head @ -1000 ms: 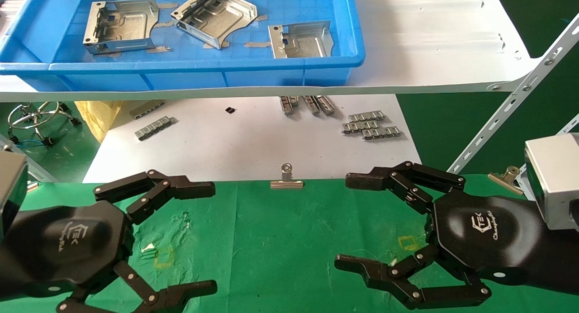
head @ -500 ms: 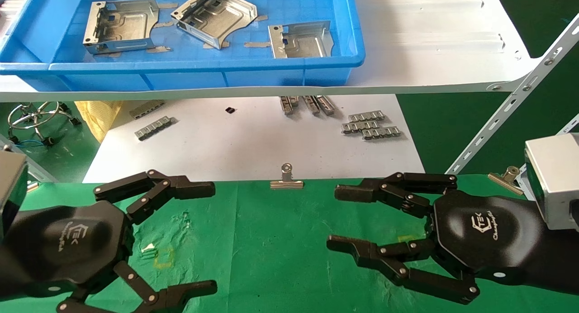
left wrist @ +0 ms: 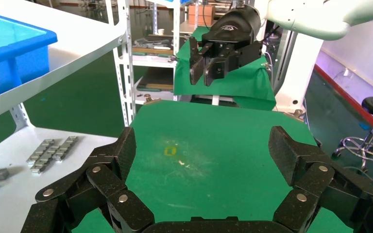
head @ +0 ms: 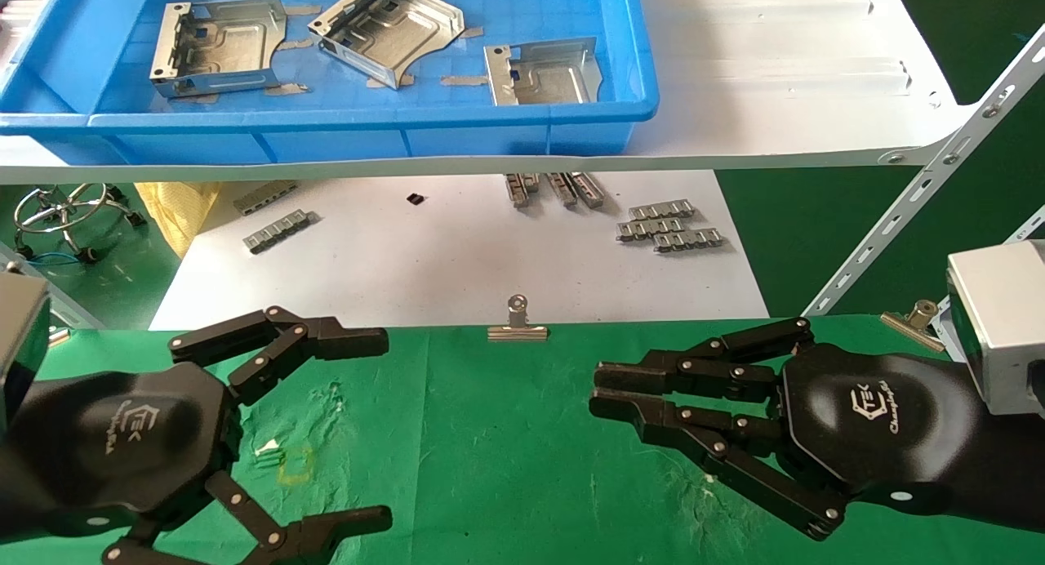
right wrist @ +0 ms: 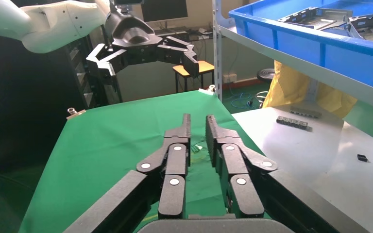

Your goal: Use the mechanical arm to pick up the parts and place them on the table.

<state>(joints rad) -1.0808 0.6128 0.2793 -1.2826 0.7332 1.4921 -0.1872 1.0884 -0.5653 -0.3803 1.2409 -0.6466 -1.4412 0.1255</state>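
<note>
Lower right of the head view: right glossy black claw gripper (head: 600,391), white logo on its palm, hovering over the green cloth worktop (head: 490,451), fingers (head: 678,377) drawn nearly together with a narrow slit between them and nothing held, long axis running toward the frame's left. Same near-closed pair seen in the right wrist view (right wrist: 196,128), tips side by side above the cloth.

Lower left of the head view: left glossy black claw gripper (head: 371,426), fingers (head: 326,336) spread wide and empty (one upper, one lower, both aimed toward the frame's right), parked over the cloth; spread also plain in the left wrist view (left wrist: 204,150).

Upper left of the head view: three silver stamped sheet-metal plates inside a blue plastic tray (head: 367,128) on a white shelf board (head: 775,83). Left plate (head: 219,46) lying flat, flanged edge at its left. Middle plate (head: 388,30) turned diagonally and tilted. Right plate (head: 543,73) flat, near the tray's right wall, curved cut-out at its right.

Centre of the head view: small ribbed grey metal strips (head: 669,226) on a lower white board (head: 457,263), and a silver binder clip (head: 518,324) on the cloth's far edge.
</note>
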